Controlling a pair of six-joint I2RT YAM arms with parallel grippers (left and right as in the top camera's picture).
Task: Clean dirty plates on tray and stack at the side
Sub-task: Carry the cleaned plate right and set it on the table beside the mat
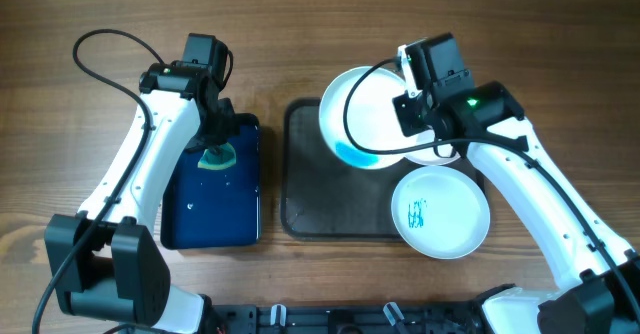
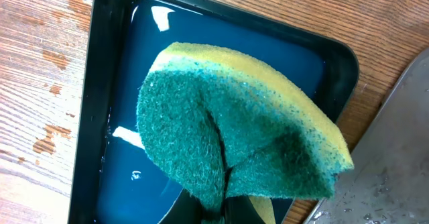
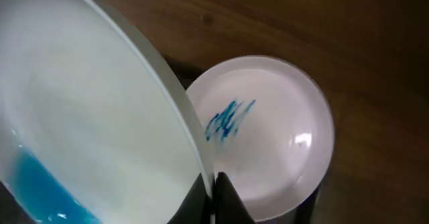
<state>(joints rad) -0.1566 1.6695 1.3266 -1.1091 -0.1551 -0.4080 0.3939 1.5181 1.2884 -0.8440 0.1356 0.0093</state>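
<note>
My right gripper [image 1: 408, 122] is shut on the rim of a white plate [image 1: 362, 114], holding it tilted above the dark grey tray [image 1: 320, 209]. Blue liquid [image 3: 37, 190] pools at its low edge. In the right wrist view the held plate [image 3: 87, 103] fills the left side, pinched at my right gripper [image 3: 213, 187]. A second plate [image 1: 441, 213] with a blue scribble lies at the tray's front right corner. A third plate [image 1: 440, 156] is mostly hidden under the right arm. My left gripper [image 1: 213, 142] is shut on a green-and-yellow sponge [image 2: 234, 130].
The sponge hangs over a smaller dark blue tray [image 1: 215, 209] with water in it, left of the grey tray. In the left wrist view the blue tray [image 2: 127, 76] lies below and the grey tray's edge [image 2: 402, 150] shows at right. Bare wooden table surrounds both.
</note>
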